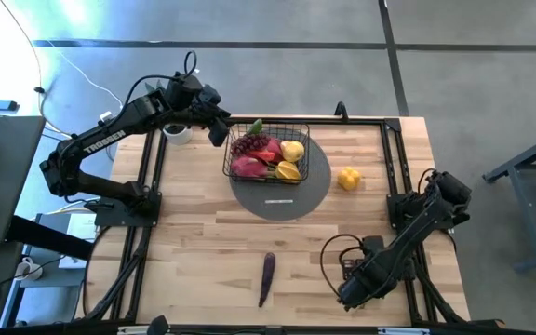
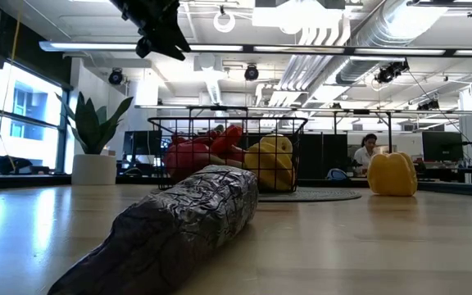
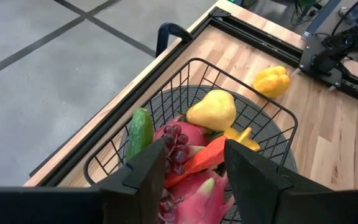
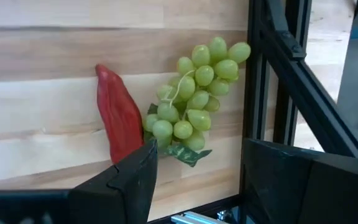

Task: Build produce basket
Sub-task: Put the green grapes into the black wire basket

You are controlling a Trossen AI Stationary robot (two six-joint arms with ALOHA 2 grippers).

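The black wire basket (image 1: 268, 152) stands on the grey round mat (image 1: 287, 197). It holds pink dragon fruits (image 3: 194, 186), red grapes (image 3: 176, 144), a green cucumber (image 3: 140, 130), a yellow pear (image 3: 211, 111) and an orange carrot (image 3: 197, 160). My left gripper (image 3: 194, 171) is open and empty, above the basket's left far side (image 1: 217, 126). My right gripper (image 4: 197, 186) is open and empty, low at the near right (image 1: 347, 294). Just ahead of it, green grapes (image 4: 194, 99) and a red pod (image 4: 119, 115) lie on the table. A yellow pepper (image 1: 348, 178) and a purple pod (image 1: 267, 276) also lie on the table.
A spiky potted plant in a white pot (image 2: 95, 143) stands at the far left, beside my left arm. Black frame rails (image 4: 272, 74) run along the table's sides, close to the green grapes. Bare wood lies between the mat and the purple pod (image 2: 170, 229).
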